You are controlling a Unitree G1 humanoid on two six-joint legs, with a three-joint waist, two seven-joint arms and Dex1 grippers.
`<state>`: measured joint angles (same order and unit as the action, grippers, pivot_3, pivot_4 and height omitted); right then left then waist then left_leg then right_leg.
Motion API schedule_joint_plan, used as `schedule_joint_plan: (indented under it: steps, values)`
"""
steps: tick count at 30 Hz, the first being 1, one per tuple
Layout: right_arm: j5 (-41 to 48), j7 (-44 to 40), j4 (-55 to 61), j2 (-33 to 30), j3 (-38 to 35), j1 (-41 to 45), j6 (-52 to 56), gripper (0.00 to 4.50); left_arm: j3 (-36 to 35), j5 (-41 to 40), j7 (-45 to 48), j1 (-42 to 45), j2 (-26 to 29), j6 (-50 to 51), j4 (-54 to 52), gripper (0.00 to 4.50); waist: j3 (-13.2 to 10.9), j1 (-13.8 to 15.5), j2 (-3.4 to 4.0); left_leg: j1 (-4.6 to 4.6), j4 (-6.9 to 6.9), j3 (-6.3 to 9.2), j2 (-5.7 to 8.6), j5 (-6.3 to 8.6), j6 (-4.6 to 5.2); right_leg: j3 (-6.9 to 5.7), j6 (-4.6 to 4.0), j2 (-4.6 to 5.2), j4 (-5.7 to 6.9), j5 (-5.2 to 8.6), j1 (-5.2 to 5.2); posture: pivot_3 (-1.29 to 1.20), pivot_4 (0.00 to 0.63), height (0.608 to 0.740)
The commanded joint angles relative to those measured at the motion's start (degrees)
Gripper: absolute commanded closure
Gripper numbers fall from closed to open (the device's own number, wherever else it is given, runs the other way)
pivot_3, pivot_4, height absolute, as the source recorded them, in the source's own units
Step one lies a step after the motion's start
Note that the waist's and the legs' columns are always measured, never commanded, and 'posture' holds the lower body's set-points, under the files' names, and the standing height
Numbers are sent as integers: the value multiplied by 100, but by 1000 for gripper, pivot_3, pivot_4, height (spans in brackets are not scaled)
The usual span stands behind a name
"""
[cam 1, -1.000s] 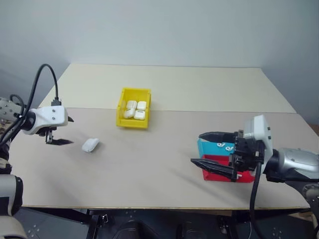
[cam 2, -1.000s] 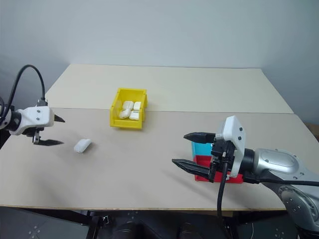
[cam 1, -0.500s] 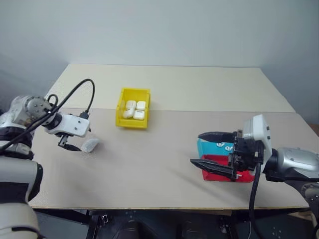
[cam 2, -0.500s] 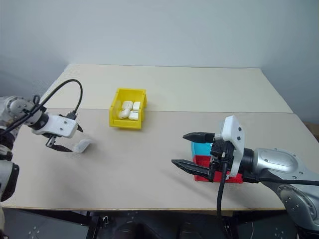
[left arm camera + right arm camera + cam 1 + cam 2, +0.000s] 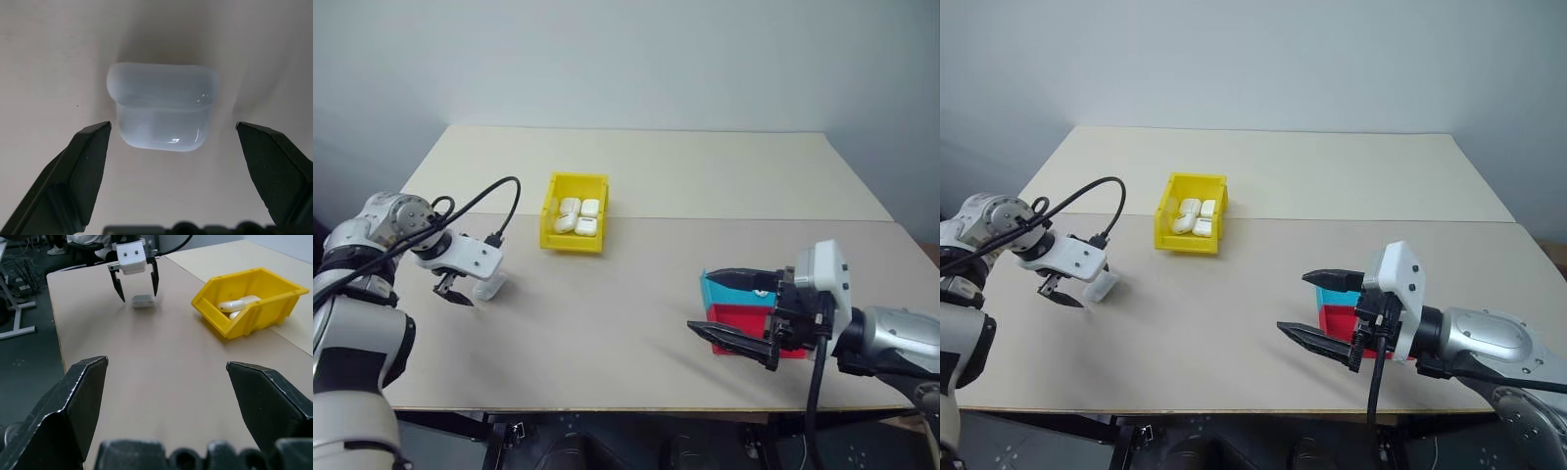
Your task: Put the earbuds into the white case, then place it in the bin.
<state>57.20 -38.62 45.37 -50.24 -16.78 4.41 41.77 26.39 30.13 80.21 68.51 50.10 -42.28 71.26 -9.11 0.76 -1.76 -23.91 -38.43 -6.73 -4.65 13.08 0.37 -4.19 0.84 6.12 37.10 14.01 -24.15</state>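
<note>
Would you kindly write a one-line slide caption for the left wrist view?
Open left gripper poised over the closed white case lying on the table.

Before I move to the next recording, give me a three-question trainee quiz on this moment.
1. True or false: the left gripper has already closed on the white case.
2. Where do the loose earbuds lie? A) in the yellow bin B) on the teal tray C) on the bare table
3. Fill in: several white cases already sit inside the ____.

Key:
1. False. Its jaws stand open on either side of the case, clear of it.
2. B. They are partly hidden behind the right gripper, whose jaws also stand open.
3. Yellow bin.
</note>
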Motion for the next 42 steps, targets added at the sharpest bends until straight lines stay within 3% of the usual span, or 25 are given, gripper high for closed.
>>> schedule_joint_plan:
  steps: [1, 15, 19, 22, 28, 36, 42]
  values:
    - [162, 87, 228, -44, -261, -35, -88, 0, 91, 179, -317, 82, -48, 146, 74, 32, 0, -6, 0, 0, 0, 0, 0, 0, 0, 0, 0, 0, 0, 0, 0, 0, 150, 740]
    - [329, 221, 294, -129, -358, -148, -96, 0, 481, 716, -844, -30, -142, 178, 182, 32, 25, -9, 19, 15, 1, 0, 0, 1, 1, 3, 0, 0, 8, 0, 9, 0, 150, 740]
    - [366, 198, 280, -150, -399, -173, -109, 0, 492, 721, -777, -8, -127, 212, 229, 811, 43, -9, 31, 17, 1, 0, 0, 1, 1, 4, 0, -2, 11, 0, 9, 0, 150, 740]
    - [373, 193, 254, -153, -380, -145, -112, 0, 487, 717, -799, 2, -81, 166, 238, 1740, 49, -9, 28, 17, 1, 2, 0, 1, 1, 4, 0, -2, 12, 0, 10, 0, 150, 740]
    - [322, 158, 187, -136, -296, -54, -126, 0, 353, 558, -726, -6, 92, 9, 207, 1744, 50, -29, 25, 13, 1, 1, -1, 2, 3, 5, 0, -2, 10, 0, 4, 0, 150, 740]
    - [188, 37, 29, -130, -148, 153, -154, 0, -518, -783, 956, -123, 281, -47, -48, 1744, 48, -10, 18, 0, -8, -2, -2, 5, 8, 5, 0, -3, 2, 0, 0, 0, 150, 740]
    - [118, -121, -120, -143, -121, 284, -160, 0, -250, -2671, 1229, -501, 744, 740, -1061, 1744, 48, -16, 18, -5, -20, 3, -7, 8, 13, 3, 0, -3, 5, 0, 1, 0, 150, 740]
